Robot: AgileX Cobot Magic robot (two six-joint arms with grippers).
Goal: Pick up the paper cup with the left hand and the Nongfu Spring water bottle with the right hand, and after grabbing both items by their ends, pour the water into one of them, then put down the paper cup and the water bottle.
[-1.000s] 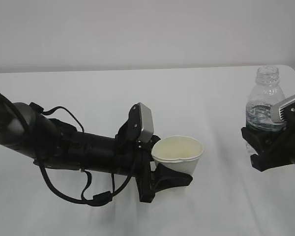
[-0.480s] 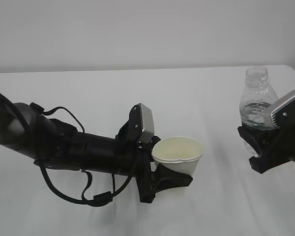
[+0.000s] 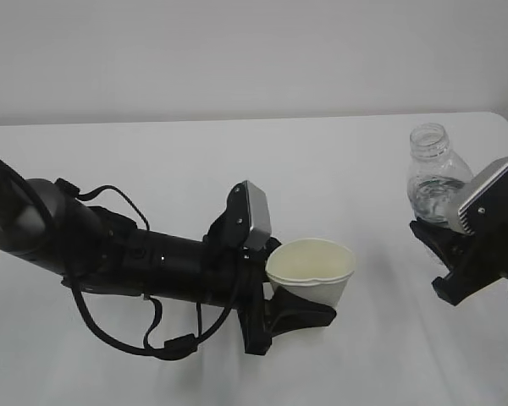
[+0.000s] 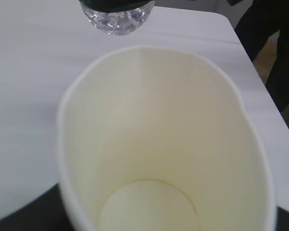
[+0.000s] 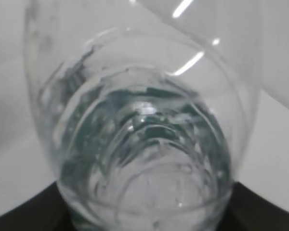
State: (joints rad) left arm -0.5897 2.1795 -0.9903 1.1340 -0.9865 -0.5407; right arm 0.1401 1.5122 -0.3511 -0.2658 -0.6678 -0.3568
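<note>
The scene holds one cup (image 3: 311,272), white outside and cream inside, and one bottle (image 3: 434,181), clear and uncapped, with one body of water (image 3: 430,196) showing through its wall. Two black arms are in view, one on the left (image 3: 110,247) and one on the right (image 3: 488,230), each ending in one gripper, so two grippers in all: the left gripper (image 3: 298,309) and the right gripper (image 3: 440,238). There is one white bench (image 3: 237,161) under everything, and one grey camera block (image 3: 256,218) sits on the left arm.
</note>
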